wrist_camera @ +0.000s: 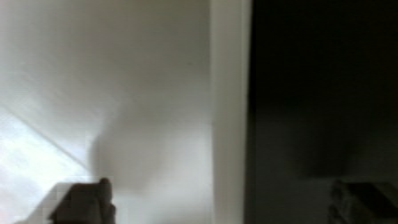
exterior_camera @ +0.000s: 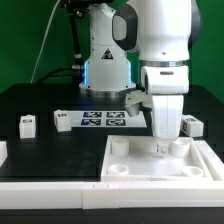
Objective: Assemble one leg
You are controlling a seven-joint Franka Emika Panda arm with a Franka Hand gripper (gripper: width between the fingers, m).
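Note:
The large white square panel (exterior_camera: 150, 162) lies at the front of the black table. My gripper (exterior_camera: 165, 140) hangs straight down at the panel's far edge, toward the exterior view's right. In the wrist view my gripper (wrist_camera: 222, 198) is open: its dark fingertips (wrist_camera: 80, 200) stand far apart, with blurred white surface (wrist_camera: 125, 100) and black table (wrist_camera: 320, 90) between them and nothing clearly held. Small white legs with marker tags stand on the table: two at the exterior view's left (exterior_camera: 28, 124) (exterior_camera: 62, 121) and one behind my gripper at the right (exterior_camera: 190, 125).
The marker board (exterior_camera: 105, 120) lies flat behind the panel, in front of the robot base (exterior_camera: 105, 65). Another white part (exterior_camera: 3, 150) shows at the exterior view's left edge. Raised round bosses (exterior_camera: 118, 148) sit at the panel's corners.

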